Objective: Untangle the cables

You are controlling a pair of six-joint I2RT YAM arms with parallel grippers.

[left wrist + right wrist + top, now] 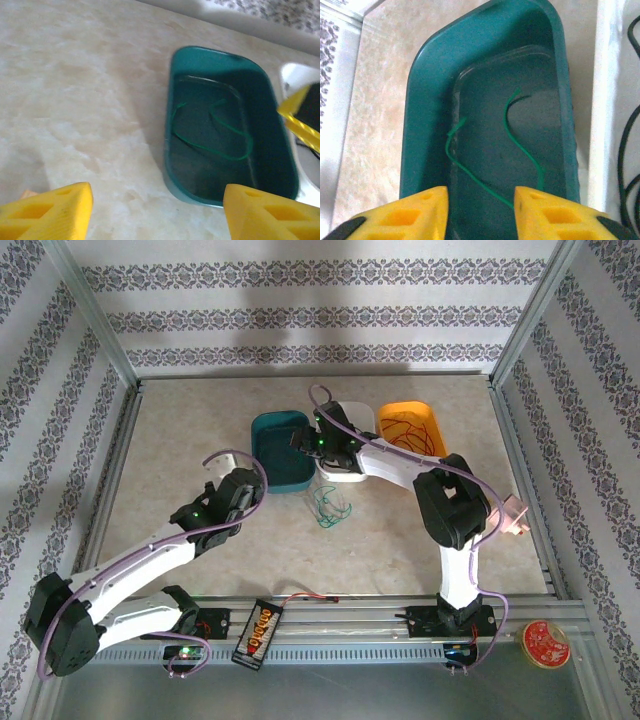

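One green cable lies loose on the floor of the teal tray, and it appears again as the green cable in the left wrist view. My right gripper hangs open just above that tray, its yellow fingers on either side of the cable's near end. My left gripper is open over bare table beside the teal tray. More green cables sit bunched on the table. Red cables lie in the orange tray. Black cable lies in the white tray.
The three trays stand side by side at mid-table, the teal tray leftmost. A black-orange battery pack with a red-black lead rests on the front rail. A red disc sits at the front right. Metal posts frame the table.
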